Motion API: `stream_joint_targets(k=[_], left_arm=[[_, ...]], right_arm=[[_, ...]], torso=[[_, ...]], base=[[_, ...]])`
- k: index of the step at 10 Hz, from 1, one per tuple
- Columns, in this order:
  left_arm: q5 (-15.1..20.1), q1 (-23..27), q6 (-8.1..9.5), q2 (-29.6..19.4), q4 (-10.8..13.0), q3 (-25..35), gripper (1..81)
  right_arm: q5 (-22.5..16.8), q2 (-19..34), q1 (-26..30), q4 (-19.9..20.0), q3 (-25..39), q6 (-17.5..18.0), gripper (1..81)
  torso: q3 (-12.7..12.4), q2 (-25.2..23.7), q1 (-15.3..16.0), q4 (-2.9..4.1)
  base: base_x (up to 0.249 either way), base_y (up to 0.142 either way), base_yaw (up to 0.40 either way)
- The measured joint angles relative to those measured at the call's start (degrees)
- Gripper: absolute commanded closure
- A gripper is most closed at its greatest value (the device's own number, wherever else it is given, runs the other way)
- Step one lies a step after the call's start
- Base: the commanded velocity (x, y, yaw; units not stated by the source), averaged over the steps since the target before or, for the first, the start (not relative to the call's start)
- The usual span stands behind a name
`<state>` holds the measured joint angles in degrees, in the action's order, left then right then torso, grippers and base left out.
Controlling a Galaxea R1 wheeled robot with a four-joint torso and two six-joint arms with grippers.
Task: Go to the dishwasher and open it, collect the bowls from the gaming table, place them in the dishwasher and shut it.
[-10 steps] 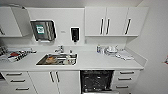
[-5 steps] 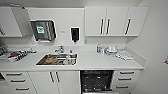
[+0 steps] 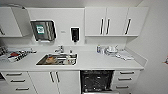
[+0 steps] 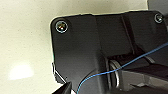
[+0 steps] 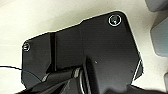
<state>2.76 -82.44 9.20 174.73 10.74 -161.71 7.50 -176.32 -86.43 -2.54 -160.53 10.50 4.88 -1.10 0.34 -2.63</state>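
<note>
Head view faces a white kitchenette wall, taken here around the sink as the landmark. Largest is the white counter, running to either side of the sink and ending at a side wall on the right. Above it hang white wall cabinets with dark bar handles, up and to the right of the sink, and another cabinet up and to its left. Below the counter sit white cupboard doors directly under the sink, with drawers further left.

Next in size, the dishwasher stands open below and to the right of the sink, its dark interior with racks exposed, and a stack of white drawers lies beyond it. A metal paper-towel dispenser is mounted above the sink, slightly left, and a dark soap dispenser above it, slightly right. Something orange lies in the sink basin, too blurred to name. A tap rises behind the basin. Small items cluster on the counter well to the right of the sink, and printed papers lie to its left.

Both wrist views show dark robot plates over a pale floor; whether either claw is open or closed, or has hold of anything, cannot be told.
</note>
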Motion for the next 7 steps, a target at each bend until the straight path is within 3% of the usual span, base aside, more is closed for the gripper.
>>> stream_joint_targets(k=[7], left_arm=[[-1.8,-0.7,0.00,-0.3,0.0,0.0,1.0]], right_arm=[[0.0,0.0,0.0,0.0,0.0,0.0,1.0]], torso=[[0.0,0.0,0.0,0.00]], base=[[0.000,0.000,0.353]])
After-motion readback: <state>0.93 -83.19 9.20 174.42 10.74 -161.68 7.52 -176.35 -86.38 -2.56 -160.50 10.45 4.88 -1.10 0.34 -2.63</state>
